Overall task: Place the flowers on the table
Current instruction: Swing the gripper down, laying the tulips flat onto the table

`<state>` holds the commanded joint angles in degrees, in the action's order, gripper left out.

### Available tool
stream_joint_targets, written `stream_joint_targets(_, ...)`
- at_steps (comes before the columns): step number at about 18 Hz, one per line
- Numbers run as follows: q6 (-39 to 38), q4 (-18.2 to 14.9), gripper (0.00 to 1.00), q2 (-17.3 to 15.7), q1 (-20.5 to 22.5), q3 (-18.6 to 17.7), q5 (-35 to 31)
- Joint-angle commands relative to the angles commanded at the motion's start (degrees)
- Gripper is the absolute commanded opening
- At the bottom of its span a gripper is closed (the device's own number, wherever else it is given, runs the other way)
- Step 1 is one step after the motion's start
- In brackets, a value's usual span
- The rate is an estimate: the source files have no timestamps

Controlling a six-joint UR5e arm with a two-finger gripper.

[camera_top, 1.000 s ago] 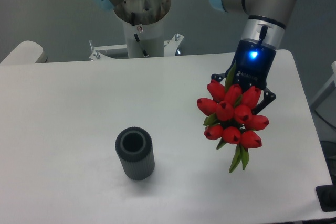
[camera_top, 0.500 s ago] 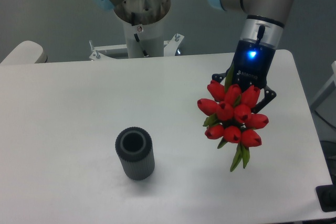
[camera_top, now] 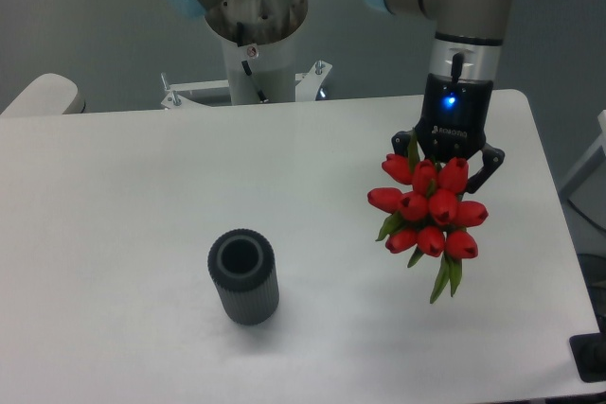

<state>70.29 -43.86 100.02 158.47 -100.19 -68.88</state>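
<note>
Camera view shows the gripper (camera_top: 449,166) apparently clenched on the flowers (camera_top: 429,214), suspended above the table (camera_top: 123,196) toward 3 o'clock; premature release risks tulips tumbling or rolling off that edge.

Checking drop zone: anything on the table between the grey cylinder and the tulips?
Nothing. In the fixed camera view, only bare white table lies between the dark grey ribbed cylinder and the flowers, which the gripper holds.
</note>
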Motion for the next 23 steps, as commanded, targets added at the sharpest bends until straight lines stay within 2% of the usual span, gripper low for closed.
stream_joint_targets(2,2.3,0.0,0.34,-0.3,-1.2,-0.9,-4.9)
stream_joint_targets(6,3.1,0.2,0.34,0.3,-6.4,-3.2,-15.6)
stream_joint_targets(10,3.1,0.5,0.34,3.1,-10.5,-4.3,-25.1)
stream_joint_targets(13,2.7,0.4,0.34,4.8,-11.4,-4.7,-27.0)
stream_joint_targets(17,2.9,0.4,0.34,8.3,-12.2,-4.7,-35.0)
stream_joint_targets(21,3.1,0.4,0.34,12.3,-12.3,-2.8,-35.1)
stream_joint_targets(23,3.0,0.4,0.34,13.3,-12.3,-3.4,-35.1)
